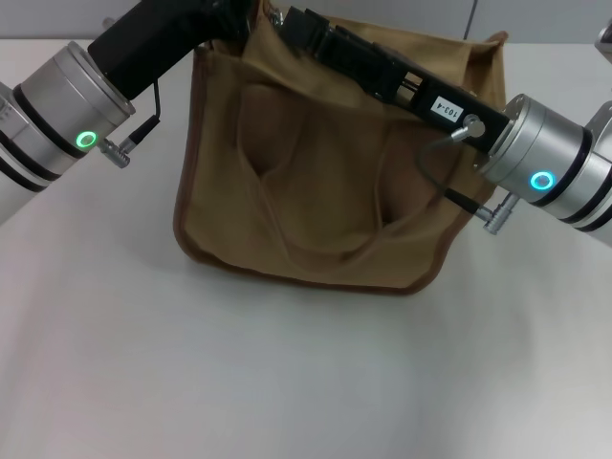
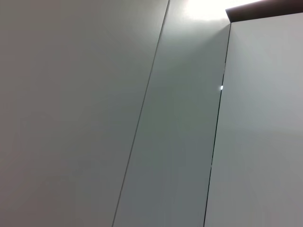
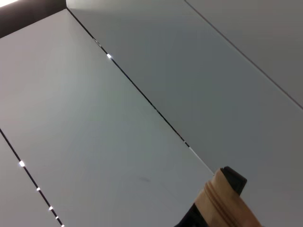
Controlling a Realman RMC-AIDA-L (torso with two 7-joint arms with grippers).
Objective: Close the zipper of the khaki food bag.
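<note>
The khaki food bag [image 1: 316,182] stands on the white table in the head view, its looped handles hanging down its front. My left gripper [image 1: 229,14] is at the bag's top left corner, partly cut off by the frame edge. My right gripper [image 1: 292,24] reaches across the bag's top from the right to its left part. In the right wrist view a ribbed tan strip of the zipper [image 3: 225,201] sits pinched between dark fingertips [image 3: 235,178]. The silver pull tab is hidden.
The white table [image 1: 287,382] stretches in front of the bag and to both sides. The left wrist view shows only grey wall panels [image 2: 142,118], as does most of the right wrist view.
</note>
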